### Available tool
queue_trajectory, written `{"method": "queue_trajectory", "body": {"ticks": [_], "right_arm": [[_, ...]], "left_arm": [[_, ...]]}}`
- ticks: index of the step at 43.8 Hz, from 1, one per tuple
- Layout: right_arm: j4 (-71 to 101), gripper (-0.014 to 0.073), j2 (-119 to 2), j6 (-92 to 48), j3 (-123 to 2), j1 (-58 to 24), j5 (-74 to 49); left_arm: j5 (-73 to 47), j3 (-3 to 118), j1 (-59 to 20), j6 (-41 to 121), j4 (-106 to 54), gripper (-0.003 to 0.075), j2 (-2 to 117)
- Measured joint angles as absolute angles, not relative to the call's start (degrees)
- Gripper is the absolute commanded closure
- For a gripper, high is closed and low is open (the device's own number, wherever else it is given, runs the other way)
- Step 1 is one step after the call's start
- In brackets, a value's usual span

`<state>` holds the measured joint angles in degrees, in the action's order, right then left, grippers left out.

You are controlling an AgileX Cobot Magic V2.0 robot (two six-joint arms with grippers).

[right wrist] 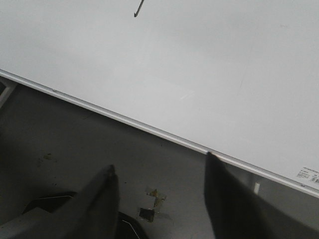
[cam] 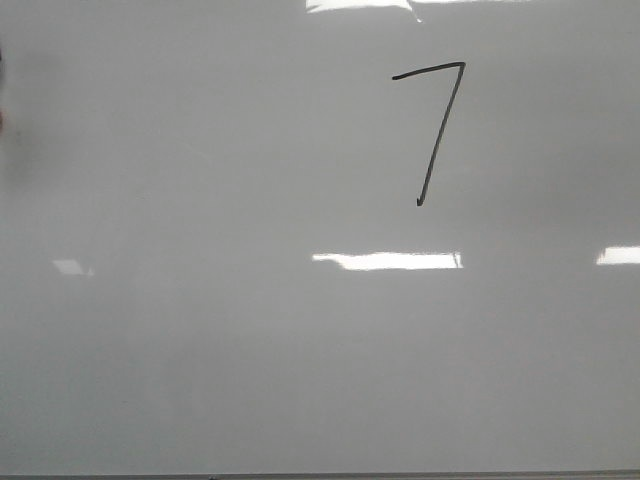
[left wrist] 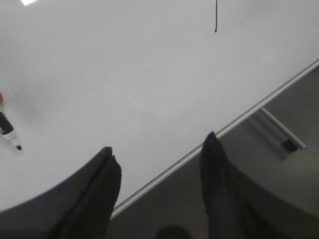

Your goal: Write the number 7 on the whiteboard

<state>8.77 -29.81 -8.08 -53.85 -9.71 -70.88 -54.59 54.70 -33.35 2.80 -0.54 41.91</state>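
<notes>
One black number 7 on the glossy whiteboard, marker lying on it; dark floor below; left gripper and right gripper both spread wide, empty.

The number 7 sits on the whiteboard, in its upper right part. In the left wrist view, the stem's lower tip lies well ahead of the left gripper, whose fingers hang over the board's framed edge. A marker, apparently lying on the board, rests off to that gripper's side. The right gripper hovers before the board's edge, over the floor.
</notes>
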Motion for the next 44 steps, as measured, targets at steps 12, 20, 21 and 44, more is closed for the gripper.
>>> {"method": "queue_trajectory", "body": {"ticks": [12, 20, 21, 44], "right_arm": [[8.77, 0.0658, -29.73, -8.08, -53.85, -9.71, -70.35], [8.68, 0.0662, -29.73, -8.08, -53.85, -9.71, -69.61], [8.68, 0.0662, -29.73, -8.08, -53.85, -9.71, -69.51], [8.68, 0.0662, -29.73, -8.19, -53.85, -9.71, -69.51]], "left_arm": [[-51.18, 54.46, -33.35, 2.80, -0.54, 0.0741, 41.91], [-50.56, 54.46, -33.35, 2.80, -0.54, 0.0741, 41.91], [-50.56, 54.46, -33.35, 2.80, -0.54, 0.0741, 41.91], [-50.43, 54.46, -33.35, 2.80, -0.54, 0.0741, 41.91]]}}
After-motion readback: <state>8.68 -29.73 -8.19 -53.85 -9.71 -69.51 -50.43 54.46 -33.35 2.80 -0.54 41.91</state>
